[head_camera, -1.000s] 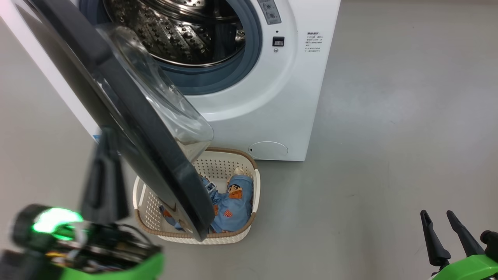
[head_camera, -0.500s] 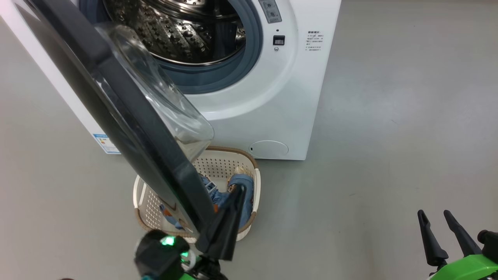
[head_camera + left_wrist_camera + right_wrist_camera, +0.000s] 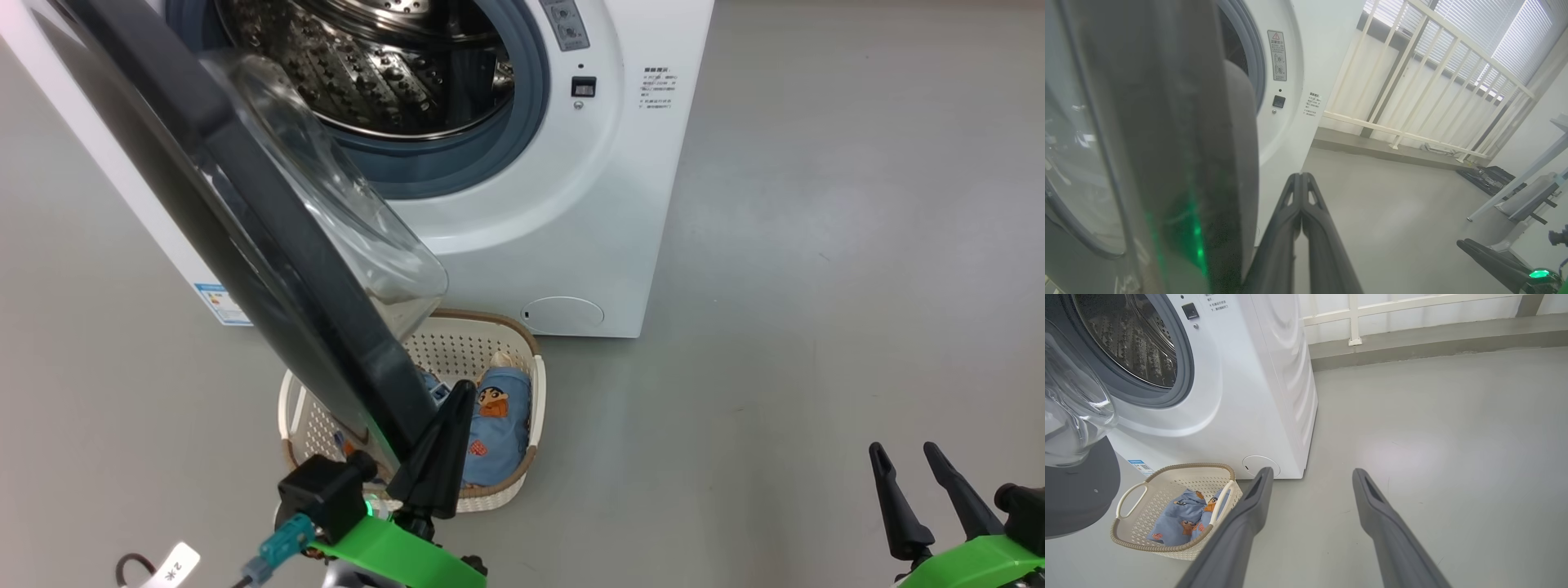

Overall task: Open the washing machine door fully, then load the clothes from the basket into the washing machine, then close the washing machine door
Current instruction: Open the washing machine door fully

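We are moving the closed left gripper [image 3: 455, 406] from the washing machine door [image 3: 314, 331] outer face to its free edge, for pushing it fully open; right gripper [image 3: 902, 451] is standing open.

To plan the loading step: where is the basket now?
In the head view the basket sits on the floor at lower centre, in front of the washing machine, partly hidden behind the open washing machine door; the clothes lie in it.
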Robot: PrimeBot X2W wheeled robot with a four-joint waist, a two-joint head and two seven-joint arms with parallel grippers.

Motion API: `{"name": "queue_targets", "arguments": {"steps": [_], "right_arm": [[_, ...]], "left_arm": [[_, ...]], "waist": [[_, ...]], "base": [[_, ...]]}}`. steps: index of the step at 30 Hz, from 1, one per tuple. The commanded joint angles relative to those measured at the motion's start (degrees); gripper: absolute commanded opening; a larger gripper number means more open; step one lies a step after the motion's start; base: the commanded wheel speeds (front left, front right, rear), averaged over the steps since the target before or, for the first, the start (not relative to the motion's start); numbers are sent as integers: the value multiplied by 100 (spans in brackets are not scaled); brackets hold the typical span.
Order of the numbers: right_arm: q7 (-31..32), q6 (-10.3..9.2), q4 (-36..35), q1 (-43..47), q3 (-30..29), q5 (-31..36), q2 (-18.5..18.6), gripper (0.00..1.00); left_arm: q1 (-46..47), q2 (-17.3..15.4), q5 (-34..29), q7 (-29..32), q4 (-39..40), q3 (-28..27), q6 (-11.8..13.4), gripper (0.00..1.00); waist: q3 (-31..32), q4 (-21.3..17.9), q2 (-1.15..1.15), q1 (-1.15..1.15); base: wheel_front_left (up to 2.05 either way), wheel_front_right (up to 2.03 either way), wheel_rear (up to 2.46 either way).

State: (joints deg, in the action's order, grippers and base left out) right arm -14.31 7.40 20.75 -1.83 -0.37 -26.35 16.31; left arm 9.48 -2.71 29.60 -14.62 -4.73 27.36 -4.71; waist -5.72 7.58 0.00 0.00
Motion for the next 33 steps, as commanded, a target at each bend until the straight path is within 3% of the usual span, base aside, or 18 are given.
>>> {"name": "queue_targets", "arguments": {"steps": [1,16,33], "right_arm": [[-69,9,-133,-80,139,62,110,100],[-69,9,-201,-84,96,91,114,100],[-69,9,-233,-87,140,101,191,100]], "left_arm": [[204,-17,24,-36,83,-225,25,0],[81,-17,-44,-37,-70,-804,-19,0],[-265,-17,-338,-38,138,-954,24,0]], "waist": [[0,-9,0,0],[-49,90,0,0],[-47,628,0,0]], "base": [[0,0,0],[0,0,0],[0,0,0]]}}
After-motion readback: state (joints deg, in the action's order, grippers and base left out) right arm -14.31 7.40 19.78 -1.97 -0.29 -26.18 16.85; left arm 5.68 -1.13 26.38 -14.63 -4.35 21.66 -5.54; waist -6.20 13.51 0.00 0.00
